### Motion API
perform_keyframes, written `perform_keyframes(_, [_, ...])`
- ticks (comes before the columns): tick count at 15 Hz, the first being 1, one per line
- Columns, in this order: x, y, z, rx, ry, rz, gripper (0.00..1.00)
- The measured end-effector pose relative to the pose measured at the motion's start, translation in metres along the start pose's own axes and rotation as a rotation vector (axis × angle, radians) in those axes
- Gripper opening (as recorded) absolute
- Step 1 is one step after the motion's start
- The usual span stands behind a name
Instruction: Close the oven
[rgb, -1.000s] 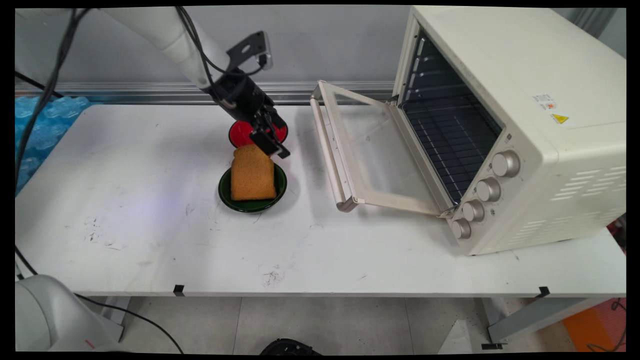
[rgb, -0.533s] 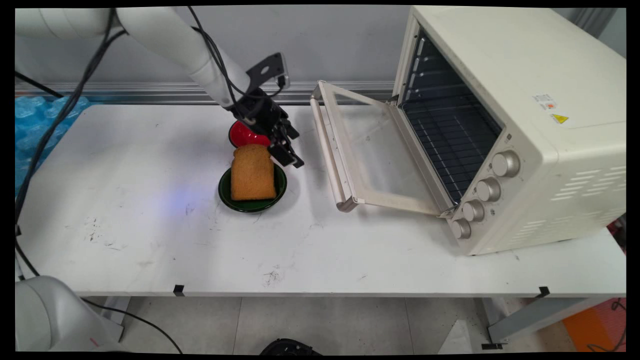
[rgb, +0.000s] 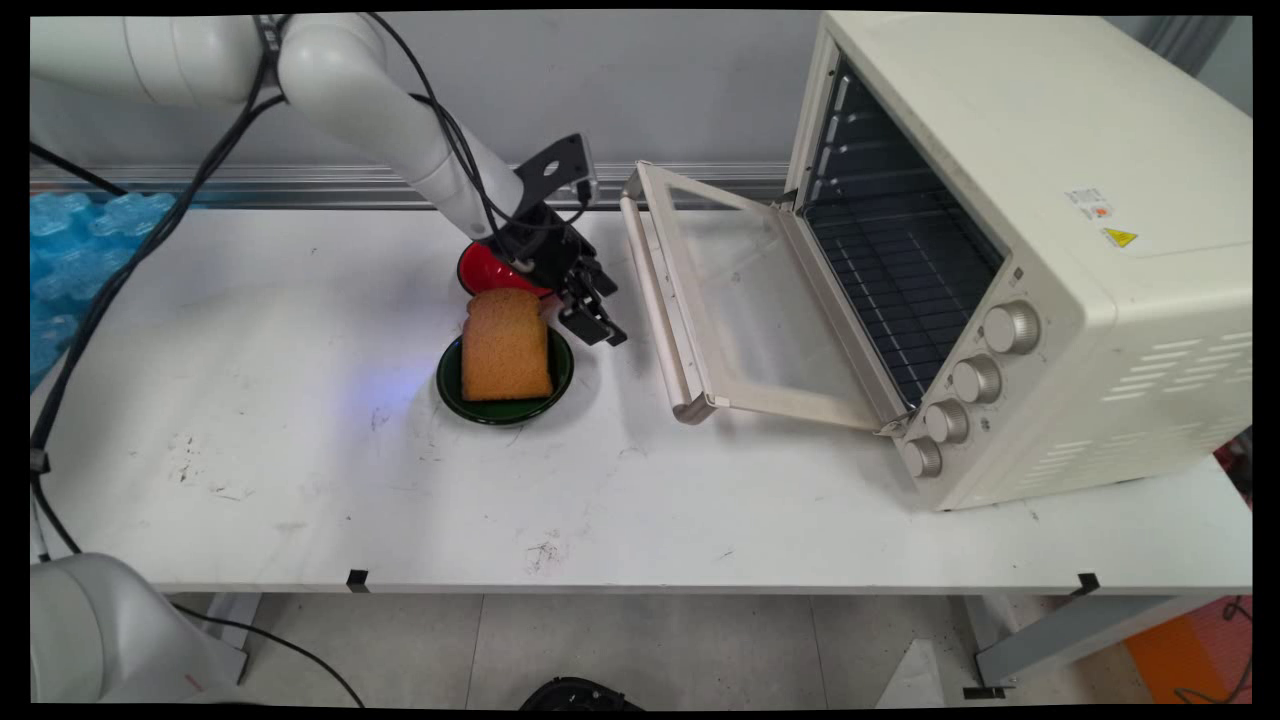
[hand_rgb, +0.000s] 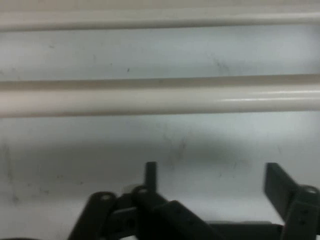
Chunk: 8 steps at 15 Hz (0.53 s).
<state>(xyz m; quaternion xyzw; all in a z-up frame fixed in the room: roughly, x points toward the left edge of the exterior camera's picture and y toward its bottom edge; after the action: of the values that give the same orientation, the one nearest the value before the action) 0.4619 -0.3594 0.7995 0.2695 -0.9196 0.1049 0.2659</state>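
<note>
Main view shows a slice of brown toast (rgb: 506, 345) lying on a round dark green plate (rgb: 553, 388) at the near middle of the white table (rgb: 300, 470), covering most of the plate. Just to the right of the toast and plate, the black two-finger gripper (rgb: 598, 325) hangs low over the bare table, holding nothing. Beyond it, a small red bowl (rgb: 482, 268) sits on the far side of the toast, half hidden by the arm's wrist. To the right stands a cream toaster oven (rgb: 1040, 230) with its glass door (rgb: 745, 300) dropped open toward the gripper. Hand view shows the fingers (hand_rgb: 150, 175) spread wide apart with only table between them, and the door's cream handle bar (hand_rgb: 160, 97) running straight across ahead, its ends cut off.
</note>
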Motion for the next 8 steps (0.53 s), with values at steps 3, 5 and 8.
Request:
perform_keyframes(3, [-0.001, 0.000, 0.009, 0.007, 0.010, -0.001, 0.00])
perform_keyframes(5, [-0.002, 0.000, 0.016, 0.011, 0.017, -0.006, 0.00])
perform_keyframes(8, [-0.003, 0.000, 0.024, 0.013, 0.027, -0.018, 0.00])
